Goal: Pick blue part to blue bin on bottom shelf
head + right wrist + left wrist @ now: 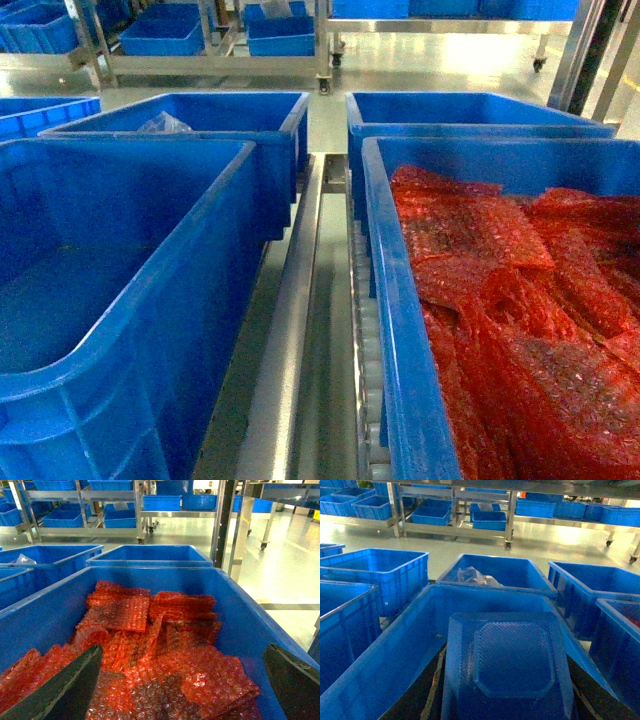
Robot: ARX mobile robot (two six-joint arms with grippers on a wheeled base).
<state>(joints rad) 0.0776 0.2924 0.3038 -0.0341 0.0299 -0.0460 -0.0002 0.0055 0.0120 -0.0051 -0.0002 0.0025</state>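
Warehouse floor, pale and glossy, with stainless racks of blue bins along the far wall. In the foreground, four large blue bins sit in two rows on a steel rack tier with a white roller track (368, 380) running between them.

Near-left bin (110, 300): looks empty in the head view. The left wrist view shows a blue part (507, 665), a moulded tray-like piece with a raised octagonal centre, filling the lower frame over that bin. It sits right under the camera, so it is probably held, but the left gripper's fingers are hidden behind it; cannot tell how they stand.

Near-right bin (400, 330): heaped with red bubble wrap (150, 655). Right gripper (180, 685) hovers over it, fingers (70, 685) spread wide, holding nothing.

Far-left bin (495, 572) holds a crumpled clear plastic bag (472, 575).

Handling judgement: the part looks like thin, stiff plastic, light, smooth and a bit slippery; the rim should be the firmest place to pinch, the ribbed centre panel less so. Light squeeze should do.
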